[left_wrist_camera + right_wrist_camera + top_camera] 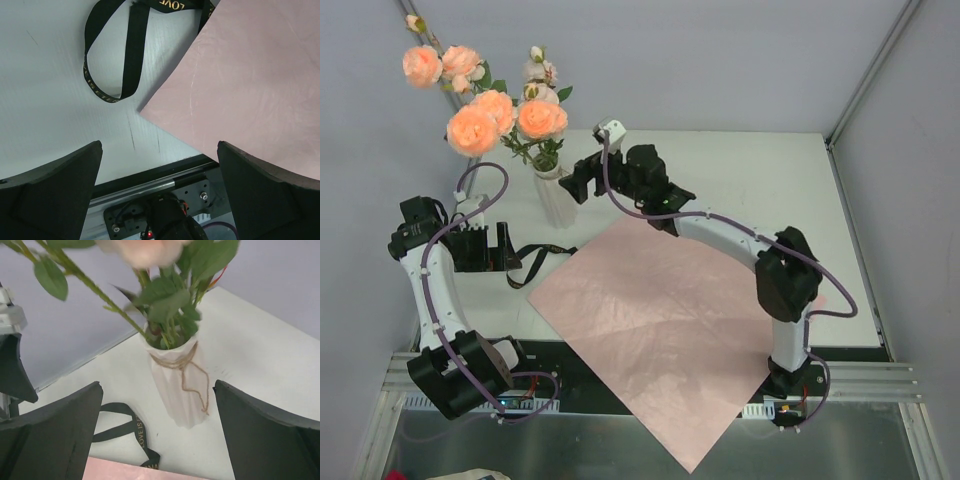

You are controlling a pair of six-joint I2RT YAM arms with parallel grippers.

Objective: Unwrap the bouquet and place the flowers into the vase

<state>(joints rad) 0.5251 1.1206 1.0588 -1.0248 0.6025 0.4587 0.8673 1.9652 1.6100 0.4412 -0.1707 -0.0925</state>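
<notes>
We note a white tabletop [760,190] closed in by pale grey walls [720,60]. The largest item is the pink paper sheet [670,330]. It lies flat and open, with one corner past the near edge and nothing on it.

The flowers [495,110] stand in the vase [552,195] on the back left part of the tabletop. The vase's long axis is upright. The stems rise from its mouth and fan up and to the left, with the peach and pale pink blooms uppermost. Twine [182,362] circles the vase neck.

The right hand [578,182] is just right of the vase, with its jaws wide apart and holding nothing. The left hand [508,250] is low over the tabletop, also fully spread and empty. The black ribbon [535,262], with gold lettering, lies loose between the left hand and the sheet's left corner.
</notes>
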